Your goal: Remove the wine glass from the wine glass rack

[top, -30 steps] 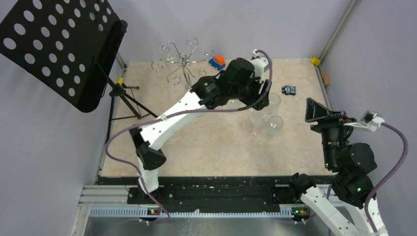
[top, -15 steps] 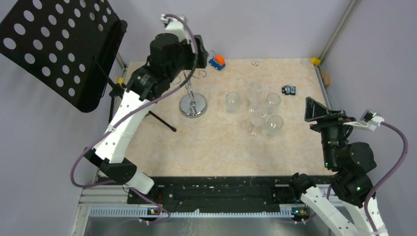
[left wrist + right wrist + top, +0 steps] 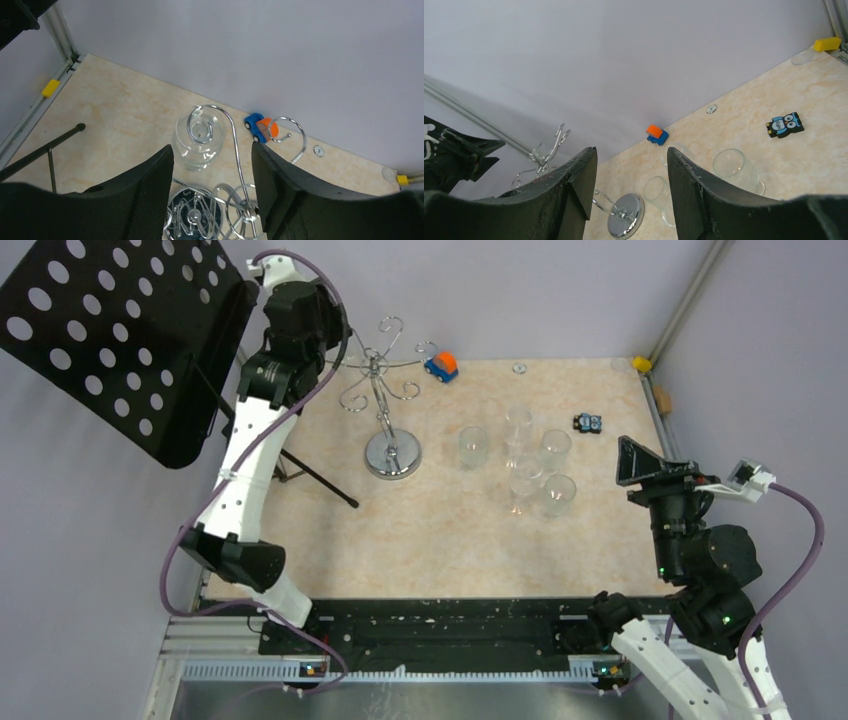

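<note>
The left tool (image 3: 211, 148), fingers spread, hovers above the clear wine glass (image 3: 198, 139) hung on the chrome wire wine glass rack (image 3: 392, 454). The right tool (image 3: 630, 150) is likewise spread.

wine glass (image 3: 199, 137): hidden behind the left arm (image 3: 250, 440) in the top view; seen end-on from the left wrist, so its stem cannot be told from its bowl.
wine glass rack (image 3: 392, 454): leftmost scroll arms covered by the left arm from above; in the left wrist view, base cut by the bottom edge.
left gripper (image 3: 212, 150): fingers hidden under its own wrist from above.
music stand (image 3: 225, 330): desk cut by the top and left edges.
right arm (image 3: 705, 570): runs off the bottom edge.
small round thing (image 3: 519, 368): too small to tell.
</note>
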